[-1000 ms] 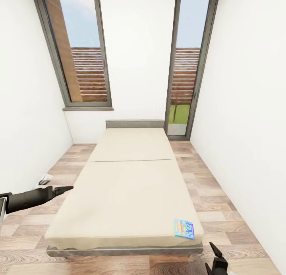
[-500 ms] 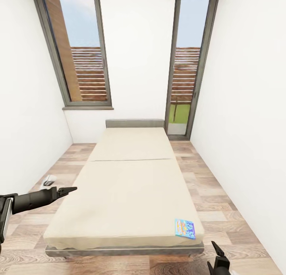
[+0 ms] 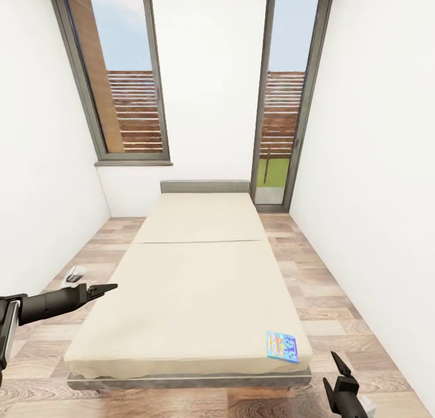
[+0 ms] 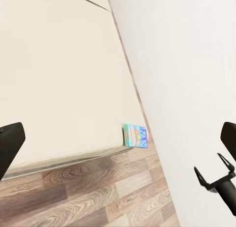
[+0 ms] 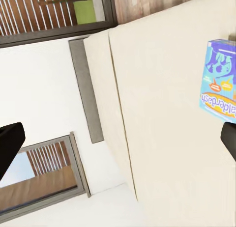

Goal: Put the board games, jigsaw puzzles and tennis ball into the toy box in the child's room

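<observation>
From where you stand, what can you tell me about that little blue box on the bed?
The board game is a small, flat, light blue printed box with purple lettering and cartoon-like artwork. It lies flat, slightly askew, on the beige mattress at the near right corner of the bed, close to the edge. Only the mattress touches it; the right gripper hangs nearby, apart from it.

A bedroom in a home, rendered in simulation. A low bed with a plain beige mattress and grey headboard fills the middle, running toward 12 o'clock. White walls close in on both sides, wood-plank floor surrounds it, and tall grey-framed windows stand at 11 and 1 o'clock.
</observation>
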